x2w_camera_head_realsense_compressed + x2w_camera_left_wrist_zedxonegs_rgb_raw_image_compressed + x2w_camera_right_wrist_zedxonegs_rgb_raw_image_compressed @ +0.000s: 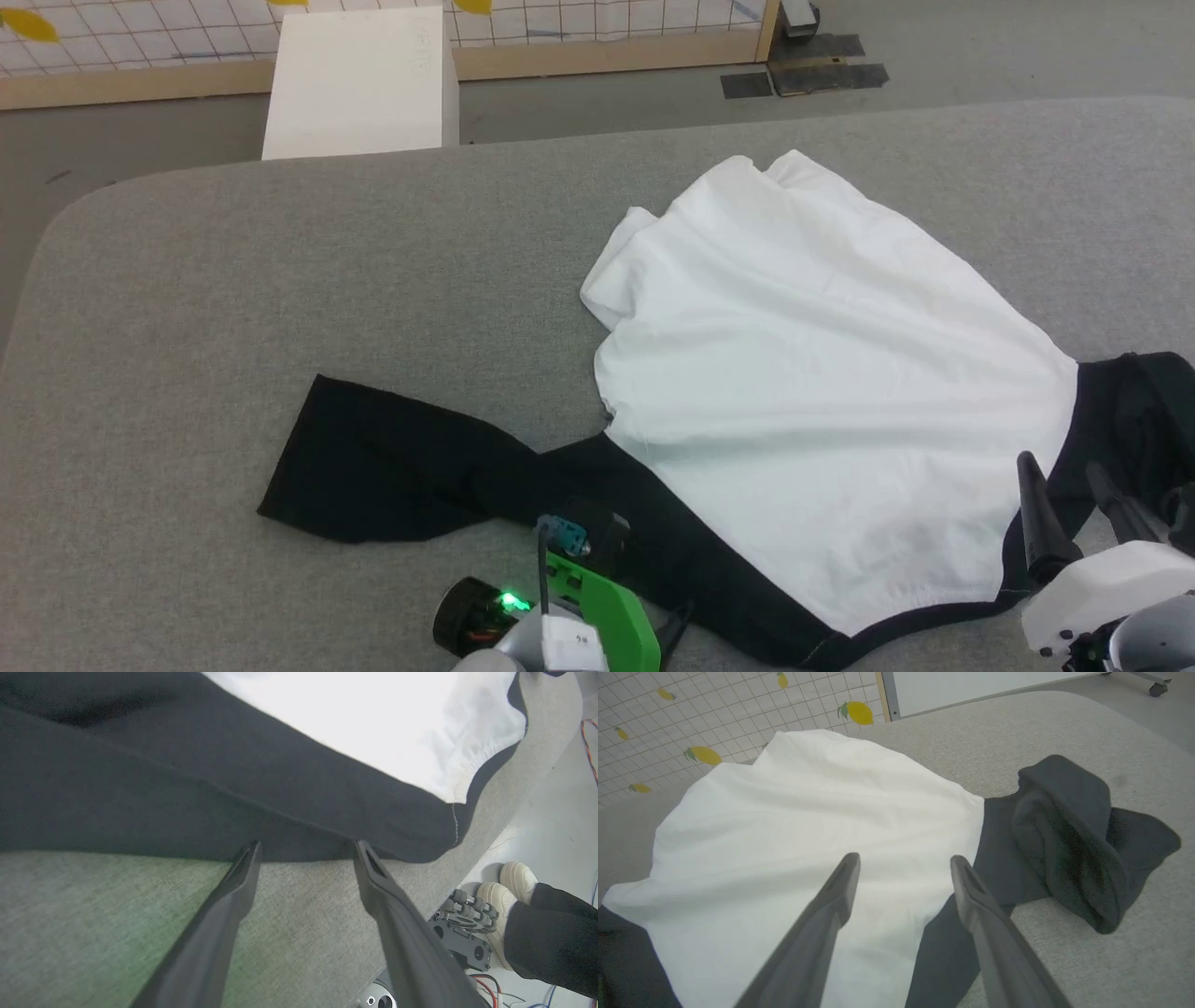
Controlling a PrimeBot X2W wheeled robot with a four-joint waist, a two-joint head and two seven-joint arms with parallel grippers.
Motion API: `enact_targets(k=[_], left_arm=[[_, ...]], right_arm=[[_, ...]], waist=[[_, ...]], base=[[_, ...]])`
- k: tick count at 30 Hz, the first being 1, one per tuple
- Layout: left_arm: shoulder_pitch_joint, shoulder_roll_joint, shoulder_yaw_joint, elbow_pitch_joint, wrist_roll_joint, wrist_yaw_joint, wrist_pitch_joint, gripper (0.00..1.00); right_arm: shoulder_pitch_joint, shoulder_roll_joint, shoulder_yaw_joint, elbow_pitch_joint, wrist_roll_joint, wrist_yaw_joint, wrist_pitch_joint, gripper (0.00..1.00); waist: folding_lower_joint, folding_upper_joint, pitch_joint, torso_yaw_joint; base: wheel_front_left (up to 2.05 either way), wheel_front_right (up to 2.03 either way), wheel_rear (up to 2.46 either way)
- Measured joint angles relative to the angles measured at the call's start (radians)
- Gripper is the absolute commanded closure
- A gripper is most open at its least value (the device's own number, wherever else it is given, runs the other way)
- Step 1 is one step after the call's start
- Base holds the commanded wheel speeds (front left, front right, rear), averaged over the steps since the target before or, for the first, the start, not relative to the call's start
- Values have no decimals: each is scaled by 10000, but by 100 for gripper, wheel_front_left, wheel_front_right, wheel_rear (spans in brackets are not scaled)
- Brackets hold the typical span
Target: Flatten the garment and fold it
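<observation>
The garment [794,355] lies on the right half of the grey surface [280,280], reaching its near edge: white body [808,812] spread fairly flat, one black sleeve [373,467] stretched left along the near edge, the other sleeve [1069,840] bunched at the right. The left jaws stand wide and empty, tips at the black hem by the near edge. The right jaws, also wide and holding nothing, hover over the seam where white meets black.
</observation>
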Motion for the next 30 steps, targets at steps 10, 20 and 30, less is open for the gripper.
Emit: enact_targets(k=[10,20,30], left_arm=[[-562,-186,242,729,40,945,502,100],[-695,13,1043,1028,194,1544,-1221,100],[1405,1365,2192,-1588,25,2640,-1290,100]], right_arm=[[-4,0,261,-125,100,0,13,0],[-12,0,272,-228,253,0,35,0],[98,0,-35,-426,253,0,320,0]], waist=[[0,0,234,-75],[0,0,249,-6],[0,0,-117,363]], base=[[0,0,0],[0,0,0],[0,0,0]])
